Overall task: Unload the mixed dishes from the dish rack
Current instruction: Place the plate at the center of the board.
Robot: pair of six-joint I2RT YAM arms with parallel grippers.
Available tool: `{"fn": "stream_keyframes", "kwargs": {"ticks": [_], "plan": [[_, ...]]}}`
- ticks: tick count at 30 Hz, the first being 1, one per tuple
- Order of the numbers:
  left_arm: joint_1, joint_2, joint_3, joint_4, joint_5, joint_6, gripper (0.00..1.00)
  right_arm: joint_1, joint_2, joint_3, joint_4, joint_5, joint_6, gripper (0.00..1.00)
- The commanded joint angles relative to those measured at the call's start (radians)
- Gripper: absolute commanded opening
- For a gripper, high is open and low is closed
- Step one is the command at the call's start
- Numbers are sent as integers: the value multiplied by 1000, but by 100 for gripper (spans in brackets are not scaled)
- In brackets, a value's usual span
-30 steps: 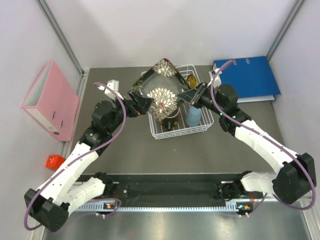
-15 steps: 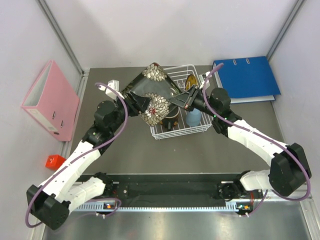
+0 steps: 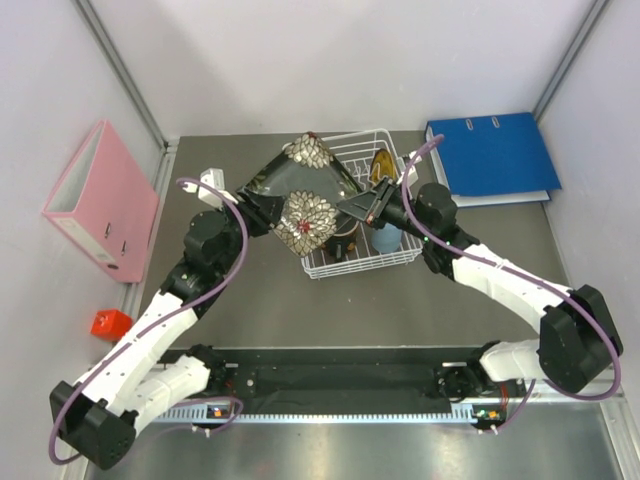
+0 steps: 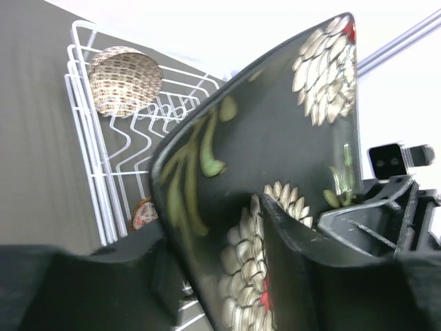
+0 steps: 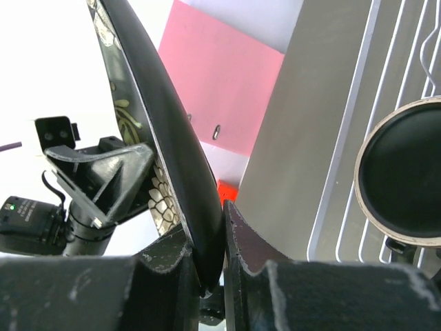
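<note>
The dark floral square plate (image 3: 305, 195) hangs tilted above the left side of the white wire dish rack (image 3: 400, 256). My right gripper (image 3: 352, 205) is shut on the plate's right edge (image 5: 148, 103), pinching the rim (image 5: 213, 255). My left gripper (image 3: 272, 215) straddles the opposite edge (image 4: 275, 138), still open, with a sliver of gap beside one finger (image 4: 220, 276). In the rack stand a light-blue cup (image 3: 385, 238), a dark mug (image 5: 403, 183) with orange pattern (image 4: 143, 214), an amber plate (image 3: 381, 165) and a beige patterned bowl (image 4: 124, 79).
A pink binder (image 3: 100, 200) leans at the left wall and a blue binder (image 3: 495, 155) lies at the back right. A small red object (image 3: 108, 322) sits near the left edge. A white camera is mounted on the left arm's wrist.
The right gripper carried the plate slightly leftward above the rack. The left gripper came in over the plate's left edge and its jaws narrowed around it.
</note>
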Motion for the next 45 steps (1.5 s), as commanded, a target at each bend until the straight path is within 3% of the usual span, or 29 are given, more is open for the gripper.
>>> {"fn": "stream_keyframes", "kwargs": {"ticks": [1,4,8,13,16,17,21,22,23,26,27,29,34,38,43,45], "plan": [[1,-29,-20,46,-4,-7,40,7,-55,46,240,27,48,0],[1,-28,-26,50,11,-4,35,7,-36,54,260,17,59,0],[1,-23,-31,66,37,-12,44,7,-17,57,298,5,79,0],[1,-17,-41,107,66,-15,47,12,15,68,344,-44,108,0],[1,-2,-43,132,94,-15,31,13,24,66,353,-55,117,0],[1,4,-40,138,100,-9,0,15,24,60,355,-55,114,0],[1,6,-34,135,109,0,0,15,3,54,315,-53,82,1],[1,4,-37,142,111,3,0,15,-12,54,294,-43,54,8],[1,4,-31,138,108,11,0,15,-22,53,272,-33,37,25],[3,20,20,71,85,28,0,15,-57,59,162,5,-39,49],[3,27,38,42,76,33,0,15,-68,66,121,22,-64,75],[4,50,92,-21,59,43,0,15,-107,85,-13,91,-136,97],[30,66,173,-106,14,36,0,16,-207,174,-357,342,-352,100],[97,67,251,-166,-38,19,0,15,-293,174,-496,546,-431,99],[292,99,336,-299,-95,-55,0,15,-417,87,-522,643,-466,100],[320,127,382,-331,-147,-62,0,15,-445,67,-530,651,-475,100]]}}
